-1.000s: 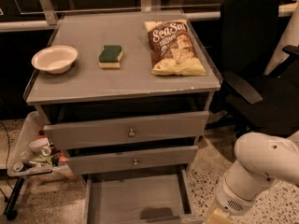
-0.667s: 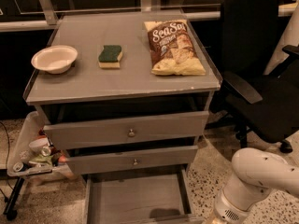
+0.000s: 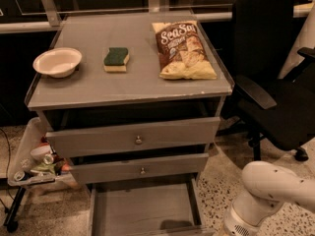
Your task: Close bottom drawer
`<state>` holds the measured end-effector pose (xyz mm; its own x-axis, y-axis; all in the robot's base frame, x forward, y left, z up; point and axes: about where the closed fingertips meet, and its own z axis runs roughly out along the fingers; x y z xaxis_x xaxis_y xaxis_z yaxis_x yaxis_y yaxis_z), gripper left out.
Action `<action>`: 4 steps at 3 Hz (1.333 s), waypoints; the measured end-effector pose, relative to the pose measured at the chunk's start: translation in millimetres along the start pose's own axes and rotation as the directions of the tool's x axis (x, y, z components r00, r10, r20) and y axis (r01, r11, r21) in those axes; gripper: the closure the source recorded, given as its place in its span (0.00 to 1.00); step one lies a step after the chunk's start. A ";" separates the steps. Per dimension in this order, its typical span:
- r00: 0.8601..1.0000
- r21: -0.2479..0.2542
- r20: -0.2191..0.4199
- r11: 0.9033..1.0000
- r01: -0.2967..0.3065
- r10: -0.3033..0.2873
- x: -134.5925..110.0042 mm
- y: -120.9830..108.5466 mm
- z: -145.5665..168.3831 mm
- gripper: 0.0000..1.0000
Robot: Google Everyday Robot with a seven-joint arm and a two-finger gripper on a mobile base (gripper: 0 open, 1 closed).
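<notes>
— Where's the bottom drawer (image 3: 142, 210) now?

— Pulled well out at the foot of the cabinet (image 3: 123, 90), and nothing in it that I can make out. The arm (image 3: 268, 193) hangs low just to the right of the drawer's front corner.

— And the gripper?

— It sits down past the wrist, below what I can see, so I can't tell if the claw is open or closed.

— What worries you?

— The angle. I reckon a push from that right corner could twist the drawer on its runners and jam it half shut. The front panel is low too, so the claw might slip over its edge and end up inside the drawer.

— Anything else at risk?

— A hard shove could jolt the cabinet. The chip bag (image 3: 182, 48), sponge (image 3: 116, 59) and bowl (image 3: 57, 61) sit loose on top. The office chair (image 3: 275, 82) stands near the arm too, so a wide swing might clip it.
</notes>
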<state>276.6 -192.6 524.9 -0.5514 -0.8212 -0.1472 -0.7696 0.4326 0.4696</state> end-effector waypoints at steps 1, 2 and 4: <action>0.998 -0.063 -0.010 0.996 -0.067 0.067 26.7 -14.9 55.3 1.00; 0.990 -0.122 0.002 0.983 -0.137 0.139 41.7 -44.0 111.6 1.00; 0.988 -0.193 -0.011 0.969 -0.153 0.154 48.0 -33.4 142.1 1.00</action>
<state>230.1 -193.6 378.5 -0.6594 -0.7491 -0.0634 -0.5992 0.4728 0.6460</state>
